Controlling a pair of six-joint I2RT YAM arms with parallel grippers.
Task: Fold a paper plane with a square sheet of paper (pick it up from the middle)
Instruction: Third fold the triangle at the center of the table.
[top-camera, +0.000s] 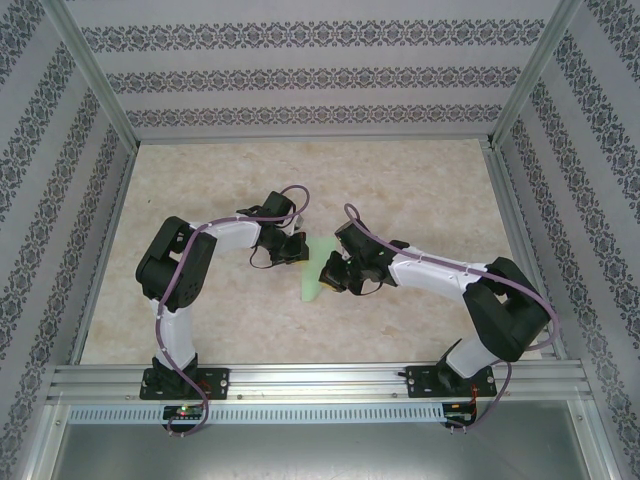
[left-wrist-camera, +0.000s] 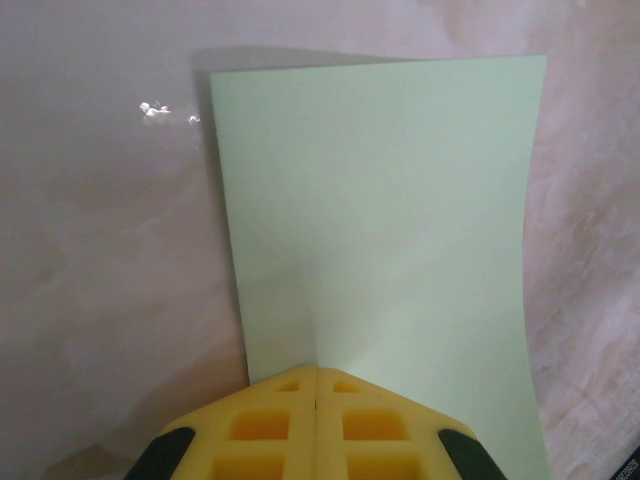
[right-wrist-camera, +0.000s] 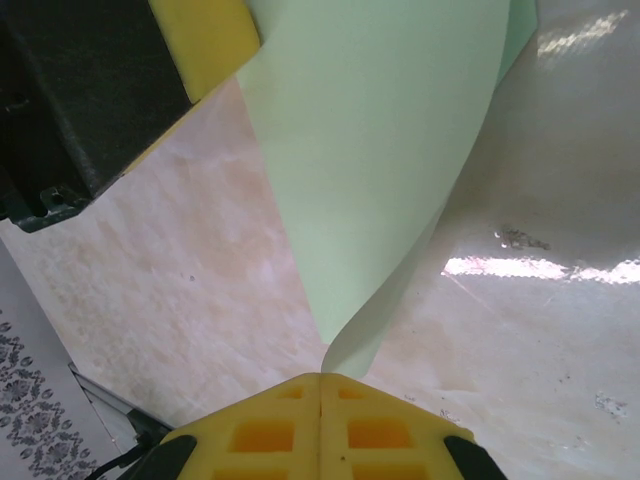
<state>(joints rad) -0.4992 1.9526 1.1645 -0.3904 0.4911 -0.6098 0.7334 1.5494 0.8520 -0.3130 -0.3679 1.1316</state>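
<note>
2 white-and-black arms reach inward from the near edge of a pale marbled desk and meet near its middle. Patterned walls close the desk in on 3 sides.

In the view from above, the left pincer points right and touches the sheet. The sheet shows there as a narrow pale green strip between the 2 pincers, a little nearer than the desk's centre.

In the left wrist view, the left pincer has its 2 yellow pads pressed together, clamped on the near edge of the sheet. The plain green paper stretches away from the tips, and a faint crease rises from the point of grip. Its far edge casts a shadow on the desk. Its right side bows slightly.

In the right wrist view, the right pincer is also closed, its yellow pads meeting on a curled lower tip of the sheet. From there the paper widens and sweeps up and away in a smooth curve, lifted off the desk. The yellow pad and black body of the left pincer sit at the upper left, against the sheet's far end.

From above, the right pincer points left, at the strip's right side.
</note>
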